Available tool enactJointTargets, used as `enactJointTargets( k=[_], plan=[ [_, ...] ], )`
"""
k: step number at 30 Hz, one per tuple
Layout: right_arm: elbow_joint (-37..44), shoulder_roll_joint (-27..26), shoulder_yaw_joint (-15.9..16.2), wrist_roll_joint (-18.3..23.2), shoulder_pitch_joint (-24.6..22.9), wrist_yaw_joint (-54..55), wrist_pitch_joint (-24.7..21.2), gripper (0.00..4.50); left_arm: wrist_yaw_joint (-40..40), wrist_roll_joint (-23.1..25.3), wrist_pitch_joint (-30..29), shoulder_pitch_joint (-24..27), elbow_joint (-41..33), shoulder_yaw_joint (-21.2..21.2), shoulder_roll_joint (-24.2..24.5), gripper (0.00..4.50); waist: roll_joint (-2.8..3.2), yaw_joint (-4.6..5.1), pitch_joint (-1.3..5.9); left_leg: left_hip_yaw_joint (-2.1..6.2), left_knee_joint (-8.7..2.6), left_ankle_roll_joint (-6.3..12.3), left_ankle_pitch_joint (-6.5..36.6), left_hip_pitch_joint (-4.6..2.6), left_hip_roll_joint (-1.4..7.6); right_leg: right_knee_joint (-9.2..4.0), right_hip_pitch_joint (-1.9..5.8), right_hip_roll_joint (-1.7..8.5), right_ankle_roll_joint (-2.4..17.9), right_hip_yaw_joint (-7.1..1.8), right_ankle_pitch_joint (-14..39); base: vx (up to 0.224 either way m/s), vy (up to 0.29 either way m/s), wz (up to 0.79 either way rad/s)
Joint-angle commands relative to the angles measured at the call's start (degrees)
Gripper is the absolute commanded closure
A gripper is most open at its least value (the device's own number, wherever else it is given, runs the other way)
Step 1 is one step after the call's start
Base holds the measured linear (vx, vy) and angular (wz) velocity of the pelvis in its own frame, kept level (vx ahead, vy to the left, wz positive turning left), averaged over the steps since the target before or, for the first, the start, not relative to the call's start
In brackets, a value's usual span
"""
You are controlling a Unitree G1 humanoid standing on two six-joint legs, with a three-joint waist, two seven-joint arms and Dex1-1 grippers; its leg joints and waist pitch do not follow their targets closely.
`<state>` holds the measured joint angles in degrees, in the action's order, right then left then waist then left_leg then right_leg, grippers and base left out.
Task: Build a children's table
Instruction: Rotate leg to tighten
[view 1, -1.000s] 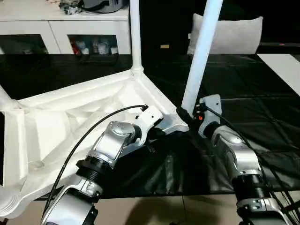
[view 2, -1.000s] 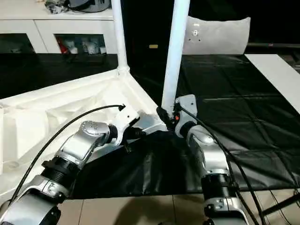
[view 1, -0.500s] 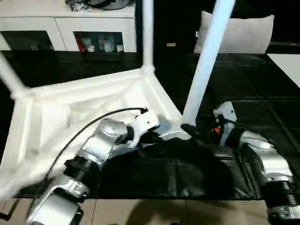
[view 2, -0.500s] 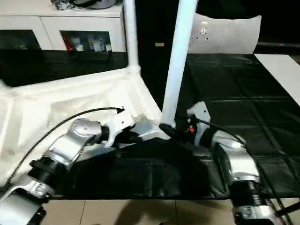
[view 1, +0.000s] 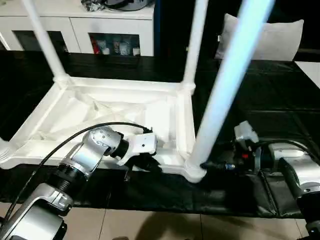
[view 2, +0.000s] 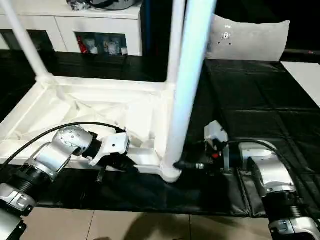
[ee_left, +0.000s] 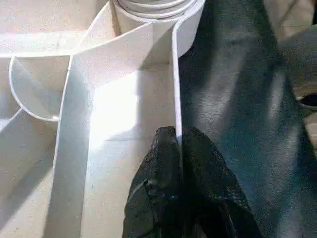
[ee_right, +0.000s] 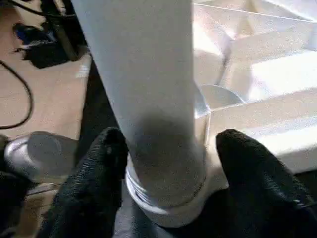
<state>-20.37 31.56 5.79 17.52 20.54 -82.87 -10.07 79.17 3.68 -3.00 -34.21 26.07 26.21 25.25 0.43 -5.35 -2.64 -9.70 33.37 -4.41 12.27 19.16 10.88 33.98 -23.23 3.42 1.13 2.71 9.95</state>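
Head views first: the upturned tabletop (view 1: 100,107) has swung round since a second ago and now lies square across the frame's middle on the black mat (view 1: 260,95), three legs standing in its sockets; part of that shift may be your camera. It looks like you're turning it to work on the near corner.

The nearest leg (view 1: 225,85) rises through the right centre. Your left end effector (view 1: 142,162) sits at the tabletop's near rim, lower centre; your right end effector (view 2: 187,165) is now at that leg's foot.

Left wrist view: fingers (ee_left: 163,168) are clamped shut on the thin rim wall, the corner socket (ee_left: 163,20) just ahead.

Right wrist view: black fingers (ee_right: 106,153) stand apart either side of the leg's base, close against it; a firm grip I can't confirm.
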Motion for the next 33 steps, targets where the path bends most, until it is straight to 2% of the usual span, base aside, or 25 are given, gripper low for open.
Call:
enactJointTargets(
  k=[1,8,12,15,16,18,19,20,22,23,24,25,26,27,28,29,30,32,33],
  plan=[
    [0.72,0.53,0.98,0.80,0.63,-1.96,-0.25,1.83,3.86,1.08,1.47,0.49,0.58,4.19,-0.11,4.50,-0.48,-0.02,3.11,0.04,-3.54,4.41,8.07,0.57,2.18,-3.92,3.28,4.15,13.17,-2.19,14.41,0.000,0.000,0.00],
    [1.72,0.09,2.13,1.46,-0.11,-4.13,-2.03,2.38,4.64,0.52,1.74,0.45,1.25,3.80,-0.72,4.50,-0.55,-0.32,3.12,0.08,-3.54,3.83,8.27,0.56,2.13,-4.06,3.26,4.15,12.12,-2.22,16.53,0.000,0.000,0.00],
    [1.86,0.09,2.16,1.76,-0.26,-4.15,-2.32,2.51,4.57,0.07,0.92,0.63,1.20,3.32,-0.85,4.50,-0.58,-0.37,3.20,0.09,-3.48,3.95,7.28,0.61,2.12,-3.87,3.28,4.09,12.31,-2.18,14.94,0.000,0.000,0.00],
    [2.77,-0.60,1.63,3.38,-0.89,-3.27,-4.15,2.56,3.14,-1.06,-2.42,0.97,0.83,1.82,-1.48,4.50,-0.55,-0.41,3.22,0.06,-3.47,3.87,7.10,0.60,2.11,-3.85,3.34,4.14,12.40,-2.18,15.05,0.000,0.000,0.00],
    [3.70,-1.56,1.17,3.86,-1.48,-1.07,-4.98,2.56,1.14,-2.04,-5.34,1.13,0.55,0.37,-2.48,4.50,-0.61,-0.43,3.19,0.01,-3.45,3.79,6.98,0.58,2.09,-3.87,3.33,4.09,12.41,-2.20,14.92,0.000,0.000,0.00],
    [4.14,-3.90,0.84,2.21,-1.69,5.88,-6.92,2.56,-3.26,-3.09,-9.89,1.26,0.21,-1.87,-4.61,4.50,-0.65,-0.40,3.10,0.06,-3.52,3.63,7.62,0.57,2.01,-4.09,3.29,4.14,11.95,-2.14,16.66,0.000,0.000,0.00],
    [4.05,-5.09,0.75,0.99,-1.60,9.52,-7.91,2.56,-5.51,-3.32,-11.81,1.26,0.17,-2.81,-5.66,4.50,-0.68,-0.21,3.02,0.02,-3.57,3.29,7.73,0.60,2.00,-4.05,3.24,4.06,11.77,-2.19,17.14,0.000,0.000,0.00],
    [3.87,-6.09,0.60,-0.05,-1.45,12.55,-8.62,2.56,-7.13,-3.52,-13.53,1.28,0.09,-3.49,-6.50,4.50,-0.68,0.19,2.72,0.29,-3.76,2.16,9.62,0.48,1.66,-4.78,3.07,4.20,9.85,-2.01,23.32,0.000,0.000,0.00],
    [3.77,-6.64,0.46,-0.67,-1.36,14.13,-9.02,2.56,-7.91,-3.61,-14.40,1.27,0.08,-3.82,-6.94,4.50,-0.79,0.65,2.67,0.48,-3.91,1.82,10.27,0.60,1.44,-5.26,3.11,4.22,7.73,-1.97,27.49,0.000,0.000,0.00],
    [3.10,-8.69,0.01,-2.39,-0.82,19.41,-9.94,2.57,-10.78,-3.33,-16.00,1.11,0.44,-4.49,-8.50,4.50,-0.91,0.85,2.67,0.49,-3.92,1.91,10.55,0.63,1.43,-5.37,3.05,4.19,7.26,-1.97,28.31,0.000,0.000,0.00],
    [1.45,-12.46,-0.81,-5.49,0.44,29.23,-11.74,2.57,-16.44,-2.67,-18.68,0.69,1.28,-5.67,-11.47,4.50,-0.52,1.27,2.64,0.59,-3.99,1.56,10.57,0.70,1.38,-5.39,2.99,4.14,6.87,-1.93,28.65,0.000,0.000,0.00],
    [1.45,-12.46,-0.81,-5.49,0.44,29.23,-11.74,2.57,-16.44,-2.67,-18.68,0.69,1.28,-5.67,-11.47,4.50,-0.58,1.74,2.50,0.46,-3.94,1.14,10.84,0.69,1.31,-5.50,2.72,3.92,6.77,-1.90,28.85,0.000,0.000,0.00],
    [1.28,-12.78,-0.89,-5.75,0.57,30.08,-11.91,2.57,-16.95,-2.60,-18.91,0.64,1.36,-5.77,-11.74,4.50,-0.76,2.49,2.60,0.72,-3.86,1.15,12.45,0.59,1.00,-5.98,2.77,4.05,5.56,-1.55,32.14,0.000,0.000,0.00],
    [-0.34,-15.67,-1.73,-7.25,1.77,37.02,-13.37,2.57,-20.37,-2.03,-20.78,0.29,1.71,-6.24,-13.80,4.50,-0.67,2.80,2.53,0.66,-3.84,1.04,12.29,0.61,1.05,-5.94,2.60,3.99,5.53,-1.73,32.07,0.000,0.000,0.00],
    [-0.34,-15.67,-1.73,-7.25,1.77,37.02,-13.37,2.57,-20.37,-2.03,-20.78,0.29,1.71,-6.24,-13.80,4.50,-0.60,3.18,2.42,0.71,-3.80,1.33,13.52,0.56,0.95,-6.29,2.36,3.91,5.24,-1.55,33.36,0.000,0.000,0.00],
    [-0.96,-16.61,-2.04,-7.47,2.19,38.94,-13.59,2.57,-21.57,-1.85,-21.20,0.14,1.83,-6.46,-14.47,4.50,-0.69,3.30,2.52,0.80,-3.77,1.49,13.73,0.58,0.92,-6.31,2.48,3.93,4.92,-1.48,33.77,0.000,0.000,0.00],
    [-2.73,-19.11,-2.99,-7.90,3.33,43.85,-12.86,2.57,-24.96,-1.28,-22.12,-0.36,2.37,-7.18,-16.32,4.50,-0.50,3.44,2.50,0.73,-3.83,1.74,13.87,0.58,0.98,-6.41,2.30,3.92,4.94,-1.57,33.51,0.000,0.000,0.00],
    [-4.83,-22.07,-4.42,-7.95,4.68,49.16,-10.57,2.57,-29.20,-0.33,-22.55,-1.14,3.47,-8.00,-18.38,4.50,-0.60,3.84,2.59,0.80,-3.85,1.49,14.44,0.57,0.96,-6.42,2.13,3.89,5.12,-1.38,33.07,0.000,0.000,0.00],
    [-5.70,-23.38,-5.26,-7.66,5.28,51.28,-9.44,2.04,-30.82,0.13,-22.42,-1.53,4.13,-8.22,-19.14,4.50,-0.51,3.78,2.63,0.85,-3.87,1.51,14.62,0.45,1.01,-6.45,2.08,3.97,5.08,-1.40,32.97,0.000,0.000,0.00]
  ],
)
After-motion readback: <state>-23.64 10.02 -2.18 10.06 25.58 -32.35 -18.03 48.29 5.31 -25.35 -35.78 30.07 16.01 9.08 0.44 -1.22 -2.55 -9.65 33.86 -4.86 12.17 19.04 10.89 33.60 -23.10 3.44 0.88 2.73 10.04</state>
